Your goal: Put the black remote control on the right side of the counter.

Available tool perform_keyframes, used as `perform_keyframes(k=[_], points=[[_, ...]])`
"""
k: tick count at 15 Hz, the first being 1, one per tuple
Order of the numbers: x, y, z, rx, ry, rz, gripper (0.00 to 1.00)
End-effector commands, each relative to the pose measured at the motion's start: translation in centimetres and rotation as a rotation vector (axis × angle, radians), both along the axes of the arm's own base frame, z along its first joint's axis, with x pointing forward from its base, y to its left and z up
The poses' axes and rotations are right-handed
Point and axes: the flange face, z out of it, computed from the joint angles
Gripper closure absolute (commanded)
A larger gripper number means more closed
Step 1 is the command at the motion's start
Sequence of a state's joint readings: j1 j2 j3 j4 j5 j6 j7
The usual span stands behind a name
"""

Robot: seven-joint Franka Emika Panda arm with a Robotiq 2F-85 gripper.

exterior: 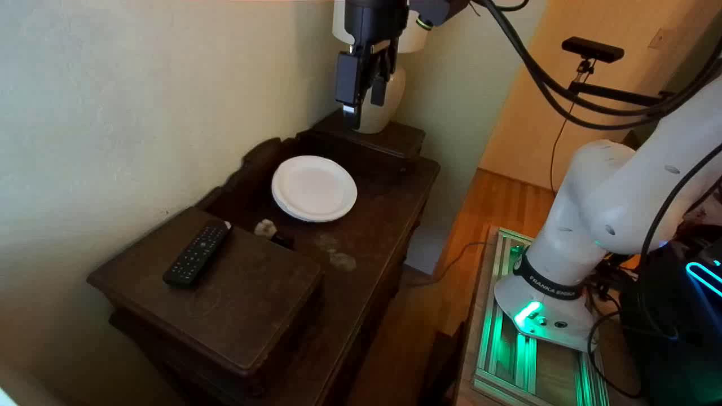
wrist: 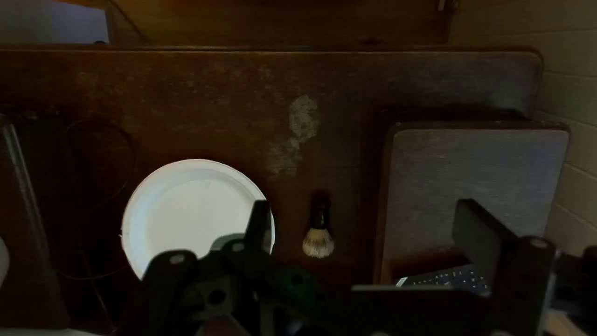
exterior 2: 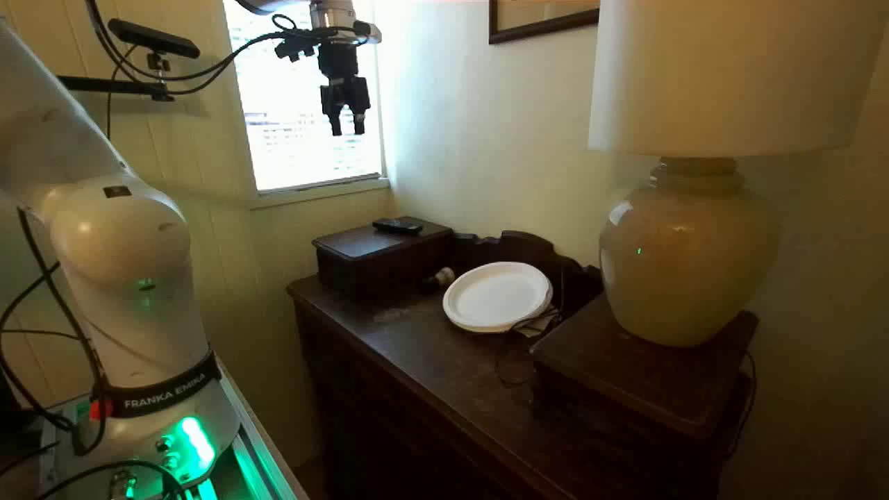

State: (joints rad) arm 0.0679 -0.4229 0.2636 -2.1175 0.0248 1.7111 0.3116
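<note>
The Robotiq gripper (exterior 2: 348, 129) hangs empty, jaws wide apart; from here I'd centre it above the black remote control (exterior: 197, 253), turned to pinch its narrow width; then lower gently.

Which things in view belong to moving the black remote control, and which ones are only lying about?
For the job:
the black remote control
the counter under it
the end effector, open

Only lying about:
the white plate
the small brush
the lamp, which stands on the counter
</note>
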Motion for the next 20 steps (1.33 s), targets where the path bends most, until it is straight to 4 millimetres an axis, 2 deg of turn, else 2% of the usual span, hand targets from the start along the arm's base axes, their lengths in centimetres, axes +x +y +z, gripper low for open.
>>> perform_keyframes(k=[1,5,8,12,17,18,20], points=[[0.0,0.0,0.1,0.0,0.001,0.0,0.0],[0.0,0.0,0.1,0.0,0.001,0.0,0.0],[3.7,-0.3,-0.4,0.063,-0.066,-0.133,0.0],[10.9,1.1,-2.7,0.161,-0.161,-0.333,0.0],[18.7,6.0,-8.0,0.271,-0.221,-0.597,0.0],[19.9,6.4,-9.2,0.267,-0.22,-0.651,0.0],[21.5,9.5,-12.1,0.294,-0.188,-0.757,0.0]])
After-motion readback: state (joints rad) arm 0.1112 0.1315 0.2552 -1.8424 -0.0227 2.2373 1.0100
